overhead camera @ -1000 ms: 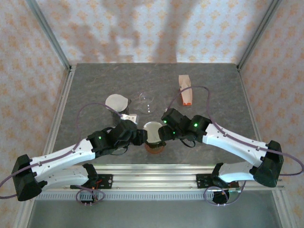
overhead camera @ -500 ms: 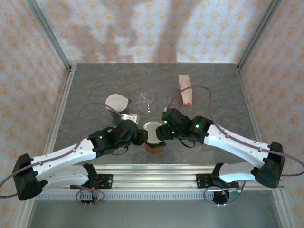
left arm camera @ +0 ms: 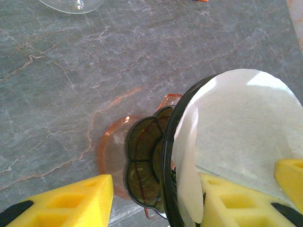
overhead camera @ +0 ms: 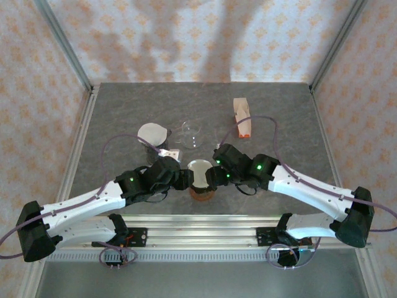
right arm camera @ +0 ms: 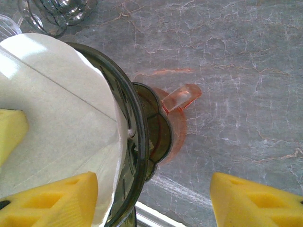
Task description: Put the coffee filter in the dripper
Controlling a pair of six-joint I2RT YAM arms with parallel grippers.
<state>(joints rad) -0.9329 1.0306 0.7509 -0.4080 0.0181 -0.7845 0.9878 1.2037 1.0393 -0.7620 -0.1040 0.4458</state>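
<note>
**Filter sits in dripper; both end effectors open across the rim**

The white paper filter (left arm camera: 236, 127) sits inside the dark dripper (left arm camera: 142, 165), its edge rising above the rim. The dripper stands on an orange base near the middle of the counter's (overhead camera: 124, 112) near edge. The left end effector (overhead camera: 185, 179) is open across the dripper's wall, with one yellow finger inside against the paper and the other outside, clear of the wall. The right end effector (overhead camera: 213, 177) is open the same way from the opposite side, its outer finger well apart from the dripper.
</note>
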